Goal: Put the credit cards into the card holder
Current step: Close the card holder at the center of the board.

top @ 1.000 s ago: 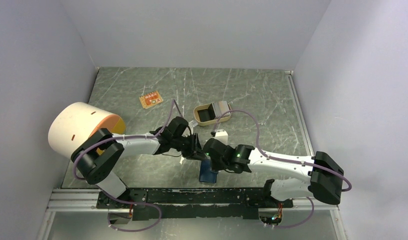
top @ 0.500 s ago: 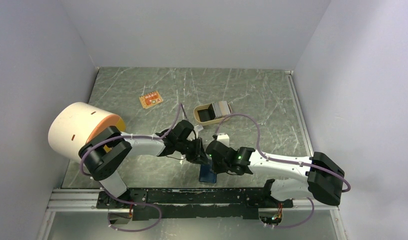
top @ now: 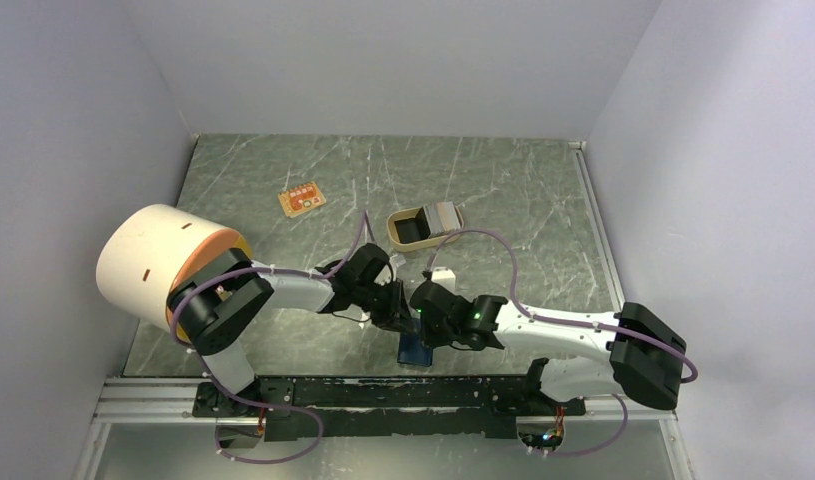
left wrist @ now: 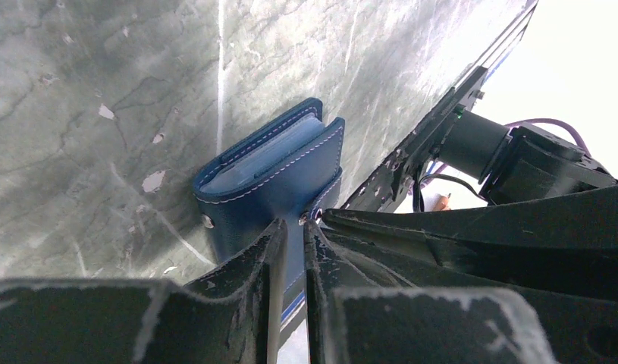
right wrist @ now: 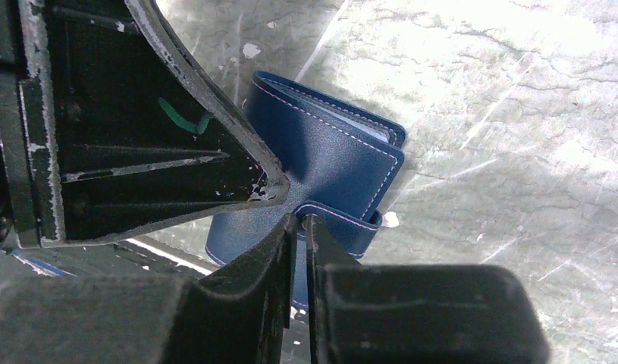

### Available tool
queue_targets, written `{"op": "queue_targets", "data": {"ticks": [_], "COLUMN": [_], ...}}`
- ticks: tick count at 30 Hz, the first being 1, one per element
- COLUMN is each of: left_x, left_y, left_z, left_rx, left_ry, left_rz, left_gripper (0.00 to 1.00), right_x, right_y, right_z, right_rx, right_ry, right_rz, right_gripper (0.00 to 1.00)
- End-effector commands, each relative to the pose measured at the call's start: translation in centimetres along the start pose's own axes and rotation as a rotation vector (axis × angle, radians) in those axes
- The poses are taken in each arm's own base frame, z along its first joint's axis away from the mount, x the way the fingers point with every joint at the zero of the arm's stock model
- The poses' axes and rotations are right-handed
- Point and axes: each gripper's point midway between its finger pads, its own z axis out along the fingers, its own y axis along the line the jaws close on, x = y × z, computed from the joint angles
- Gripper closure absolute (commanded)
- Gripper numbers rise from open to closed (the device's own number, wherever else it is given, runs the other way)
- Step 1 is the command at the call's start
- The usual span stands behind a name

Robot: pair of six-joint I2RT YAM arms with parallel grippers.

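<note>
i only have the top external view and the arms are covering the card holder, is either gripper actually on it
observer: yes, the left gripper is pinched shut on the near edge of the card holder.
operator: and the right one
observer: the right gripper is shut on the stitched strap at the holder's side.
operator: is it open or folded
observer: folded. The navy covers are together, and only a sliver of lighter blue lining shows between them.

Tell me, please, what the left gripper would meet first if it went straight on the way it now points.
The card holder: the left gripper pinches its strap, so the navy body stands directly ahead; the table probably lies just beyond.
</note>
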Motion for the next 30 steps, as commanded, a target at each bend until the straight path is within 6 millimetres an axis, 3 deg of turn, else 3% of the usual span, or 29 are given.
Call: {"op": "queue_targets", "data": {"ticks": [1, 15, 30], "left_x": [0.1, 0.0, 0.0], "left_y": [0.1, 0.3, 0.3], "left_z": [0.3, 0.5, 0.5], "left_rx": [0.001, -0.011, -0.011], "left_ry": [0.004, 0.002, 0.000], "left_rz": [0.024, 0.025, 0.022], "left_gripper": [0.80, 0.80, 0.80], "right_x": [0.1, -0.6, 0.5], "right_y": [-0.3, -0.6, -0.7], "right_z": [0.2, -0.9, 0.5], "right_rx": [0.011, 0.008, -0.047], "right_ry": [0.004, -0.040, -0.004], "right_rz": [0.007, 0.040, 0.053], "right_gripper": [0.86, 0.82, 0.77]}}
